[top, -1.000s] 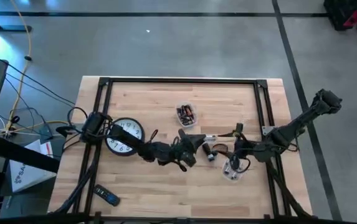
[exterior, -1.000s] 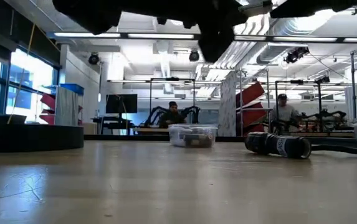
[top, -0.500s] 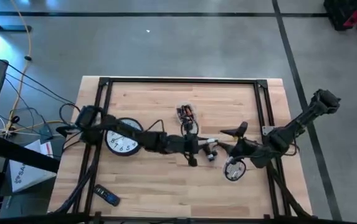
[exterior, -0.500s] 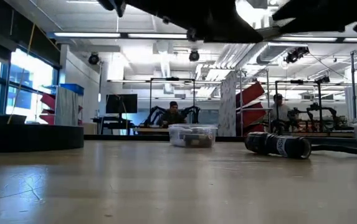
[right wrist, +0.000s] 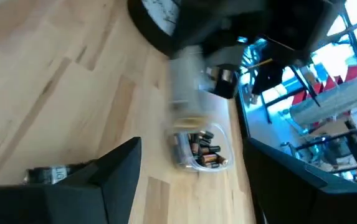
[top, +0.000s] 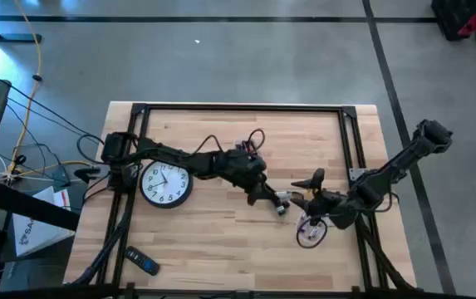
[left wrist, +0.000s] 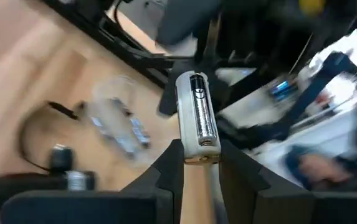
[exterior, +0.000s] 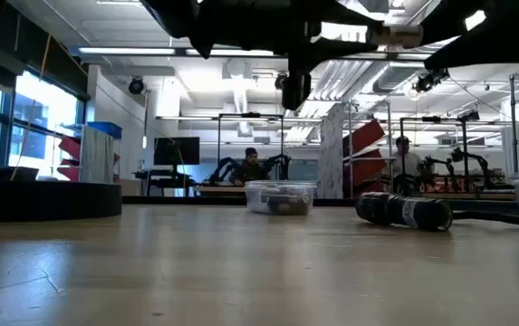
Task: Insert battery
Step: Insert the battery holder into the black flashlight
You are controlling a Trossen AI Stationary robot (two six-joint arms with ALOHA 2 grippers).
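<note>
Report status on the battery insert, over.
Left tool shut on battery holder, mid-table, lifted. Right tool open beside it. Battery tub and flashlight on table, clear.

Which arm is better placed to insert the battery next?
Right, probably. The left gripper is shut on the battery holder, which already shows a cell. The right gripper hangs open beside it, holding nothing.

You are running two dark, almost black arms built of slim jointed links: the left arm (top: 179,158) trails a thin dark cable that loops free above its forearm, and the right arm (top: 391,170) ends at a bulky rounded joint housing near the table's edge. In the left wrist view, the left gripper (left wrist: 197,163) shows two matte black, flat-sided fingers that taper toward their tips. In the right wrist view, the right gripper (right wrist: 184,177) shows the same broad, dark, plain fingers with angular edges, with no markings that can be made out.
</note>
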